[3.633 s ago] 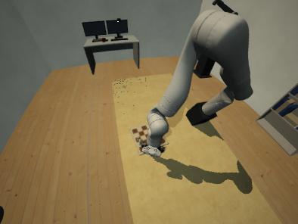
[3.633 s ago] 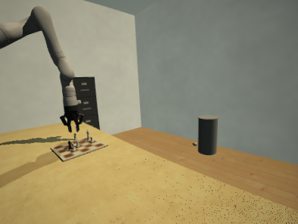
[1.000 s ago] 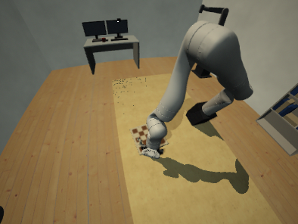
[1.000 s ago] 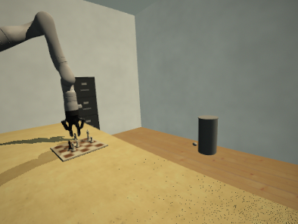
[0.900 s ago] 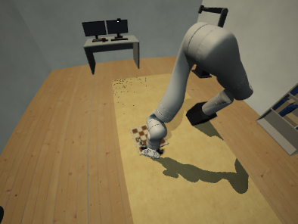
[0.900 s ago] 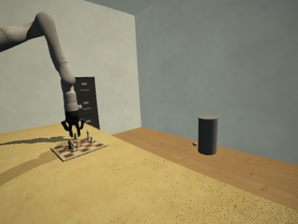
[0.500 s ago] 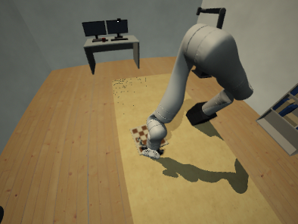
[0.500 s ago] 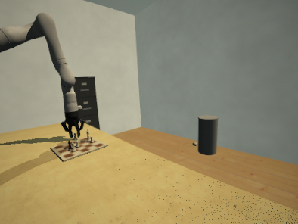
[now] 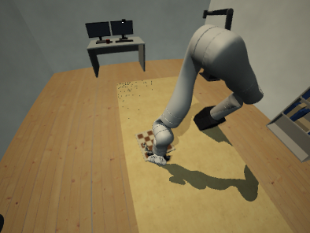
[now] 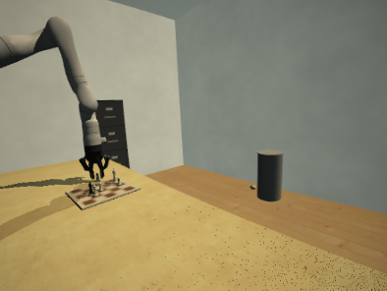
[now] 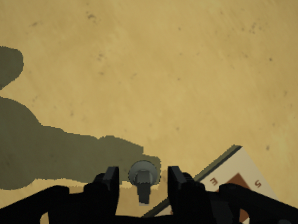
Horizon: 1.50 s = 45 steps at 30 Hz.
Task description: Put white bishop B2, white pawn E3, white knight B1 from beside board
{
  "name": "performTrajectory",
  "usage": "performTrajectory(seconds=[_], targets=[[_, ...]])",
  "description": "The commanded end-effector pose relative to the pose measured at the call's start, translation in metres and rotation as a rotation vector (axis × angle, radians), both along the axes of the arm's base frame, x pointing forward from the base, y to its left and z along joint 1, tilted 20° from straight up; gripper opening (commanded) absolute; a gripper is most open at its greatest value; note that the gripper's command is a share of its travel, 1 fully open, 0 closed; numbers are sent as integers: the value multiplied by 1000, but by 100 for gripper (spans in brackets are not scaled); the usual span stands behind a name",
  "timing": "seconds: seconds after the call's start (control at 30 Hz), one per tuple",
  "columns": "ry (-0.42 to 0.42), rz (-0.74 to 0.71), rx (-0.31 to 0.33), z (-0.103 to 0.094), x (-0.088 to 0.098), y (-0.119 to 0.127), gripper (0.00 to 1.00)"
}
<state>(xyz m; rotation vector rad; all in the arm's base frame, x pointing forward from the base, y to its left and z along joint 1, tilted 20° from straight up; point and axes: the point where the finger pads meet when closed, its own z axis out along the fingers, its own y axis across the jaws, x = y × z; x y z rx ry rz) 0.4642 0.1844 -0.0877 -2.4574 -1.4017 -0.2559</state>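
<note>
Right now I'm holding the arm [image 9: 182,90] [image 10: 70,59] bent over the near surroundings of the chessboard [image 9: 140,137] [image 10: 83,202] [image 11: 226,171], with the gripper [image 9: 158,157] [image 10: 96,175] [image 11: 143,179] pointing down. Its fingers are standing partway apart, clamped on nothing. Between them in the wrist view, a pale piece [image 11: 143,172] is showing its round base and narrow upper part; it is standing off the chessboard, just beside its edge, and I can't tell which of the white pieces it is. On the chessboard, a dark piece [image 10: 90,188] is standing upright, and a tall pale piece [image 10: 114,175] is standing nearer the far edge. The arm's shadow [image 9: 212,182] [image 10: 44,183] [image 11: 75,155] is falling across the yellow surface [image 9: 138,181] [image 10: 147,236] [image 11: 150,65] beside the chessboard, reaching that pale piece.
</note>
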Motion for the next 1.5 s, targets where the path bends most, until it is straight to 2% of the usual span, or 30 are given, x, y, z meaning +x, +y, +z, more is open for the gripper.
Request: performTrajectory(seconds=[0.0, 0.37, 0.4, 1.47], targets=[[-2, -1, 0, 1, 1, 0, 37], [-2, -1, 0, 1, 1, 0, 37], [-2, -1, 0, 1, 1, 0, 0], [-2, -1, 0, 1, 1, 0, 0]])
